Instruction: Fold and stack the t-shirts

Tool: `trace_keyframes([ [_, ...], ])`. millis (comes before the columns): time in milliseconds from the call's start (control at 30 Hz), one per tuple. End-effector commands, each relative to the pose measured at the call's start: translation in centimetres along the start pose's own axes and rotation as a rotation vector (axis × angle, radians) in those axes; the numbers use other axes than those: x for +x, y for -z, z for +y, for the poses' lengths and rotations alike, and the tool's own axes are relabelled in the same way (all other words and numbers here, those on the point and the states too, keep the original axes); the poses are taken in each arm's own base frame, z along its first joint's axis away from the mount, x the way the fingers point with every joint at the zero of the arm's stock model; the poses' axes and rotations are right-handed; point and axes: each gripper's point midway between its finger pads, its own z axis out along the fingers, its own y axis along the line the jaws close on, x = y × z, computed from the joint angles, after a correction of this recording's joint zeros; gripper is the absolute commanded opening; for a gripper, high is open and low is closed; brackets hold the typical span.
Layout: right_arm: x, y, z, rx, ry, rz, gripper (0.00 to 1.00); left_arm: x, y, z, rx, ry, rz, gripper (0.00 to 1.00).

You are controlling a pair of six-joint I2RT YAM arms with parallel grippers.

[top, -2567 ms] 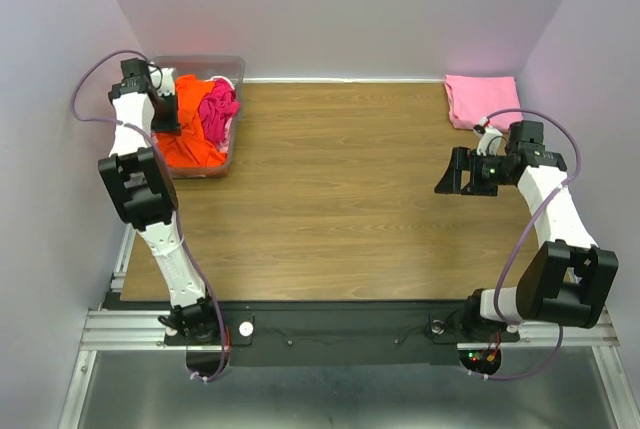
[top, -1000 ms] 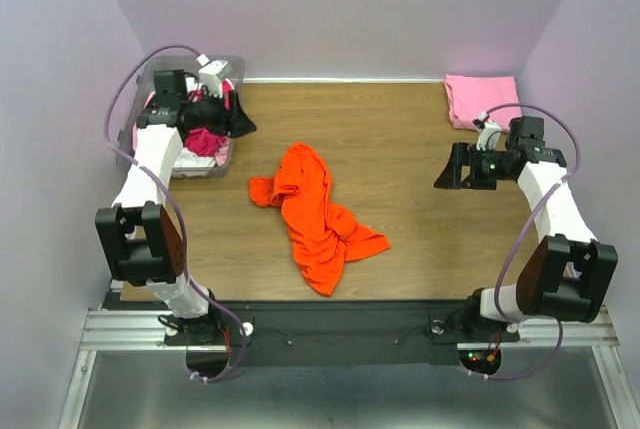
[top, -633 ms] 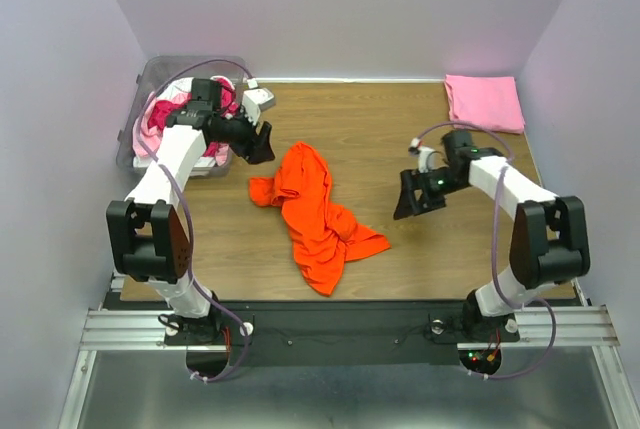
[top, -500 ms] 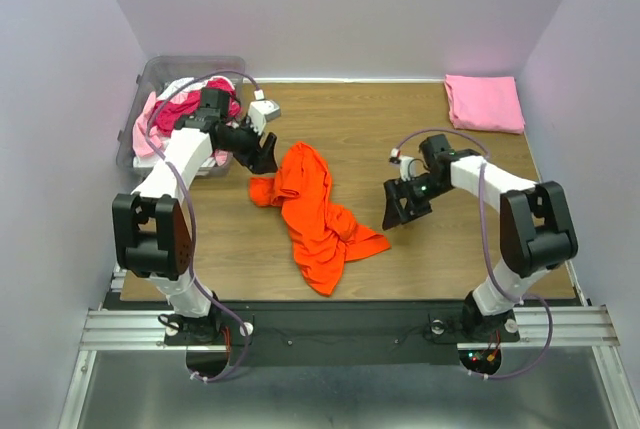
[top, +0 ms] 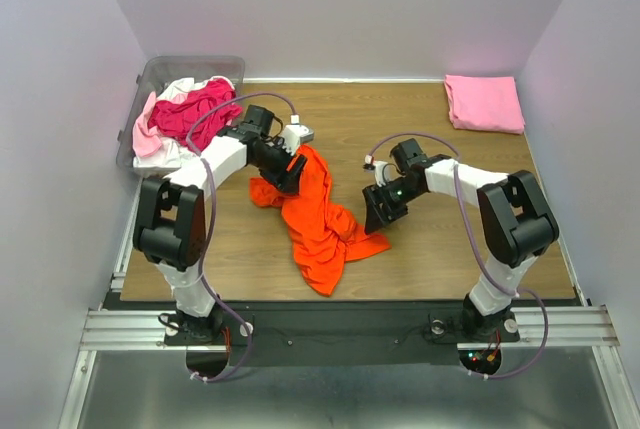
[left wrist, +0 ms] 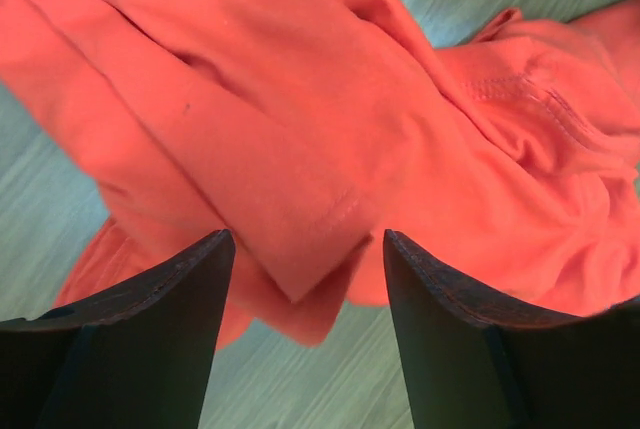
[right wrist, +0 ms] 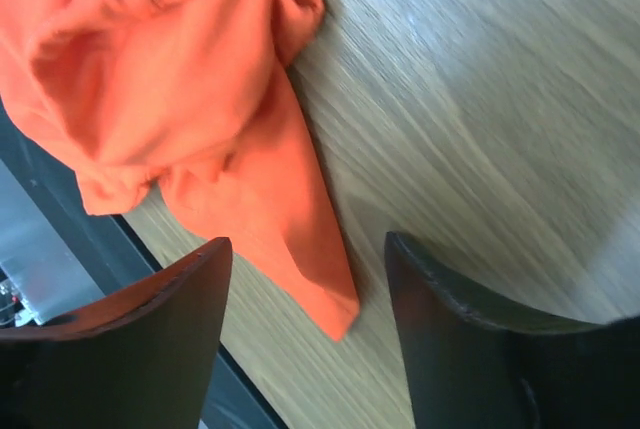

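While both jaws spread over orange t-shirt [top: 320, 219], magenta, pink, white t-shirts [top: 195, 114] heaped in bin [top: 160, 69].

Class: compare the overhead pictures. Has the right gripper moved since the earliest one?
Yes. The right gripper has swung left, away from the folded pink shirt in the far-right corner, to the orange shirt mid-table, jaws open.

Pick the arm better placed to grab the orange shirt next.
Left. The open left claw frames a fold of the orange shirt; the open right claw frames only a corner tip.
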Motion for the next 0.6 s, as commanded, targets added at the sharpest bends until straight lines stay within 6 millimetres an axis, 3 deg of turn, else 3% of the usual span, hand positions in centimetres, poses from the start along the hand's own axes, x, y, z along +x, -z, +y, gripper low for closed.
trace_keyframes([
  [0, 1.9, -3.3, -1.7, 0.064, 0.024, 0.083, 0.65, -0.6, -0.7, 1.4, -0.047, 0.046, 0.010, 0.65],
  [67, 2.6, -4.0, -2.0, 0.066, 0.020, 0.114, 0.54, -1.0, -0.7, 1.4, -0.041, 0.048, 0.008, 0.58],
  [133, 3.1, -4.4, -2.1, 0.074, 0.030, 0.132, 0.45, -1.0, -0.8, 1.2, -0.029, 0.057, 0.014, 0.41],
  [167, 3.5, -4.6, -2.5, 0.088, 0.035, 0.149, 0.31, -1.4, -0.7, 1.3, -0.031, 0.056, 0.008, 0.28],
  [200, 3.7, -4.7, -2.8, 0.098, 0.036, 0.157, 0.22, -1.6, -0.5, 1.3, -0.028, 0.057, 0.005, 0.22],
  [233, 3.7, -4.4, -3.5, 0.137, 0.047, 0.160, 0.01, -2.2, -0.1, 1.3, -0.029, 0.055, -0.002, 0.09],
  [300, 3.7, -3.8, -3.9, 0.169, 0.071, 0.166, 0.01, -2.7, 0.3, 1.2, -0.025, 0.053, -0.012, 0.00],
  [433, 3.1, -1.2, -4.9, 0.262, 0.110, 0.145, 0.01, -4.4, 2.3, 1.8, -0.042, 0.038, -0.043, 0.00],
  [567, 0.1, 4.0, -7.2, 0.376, 0.110, 0.050, 0.01, -7.8, 5.9, 3.2, -0.097, 0.001, -0.126, 0.00],
])
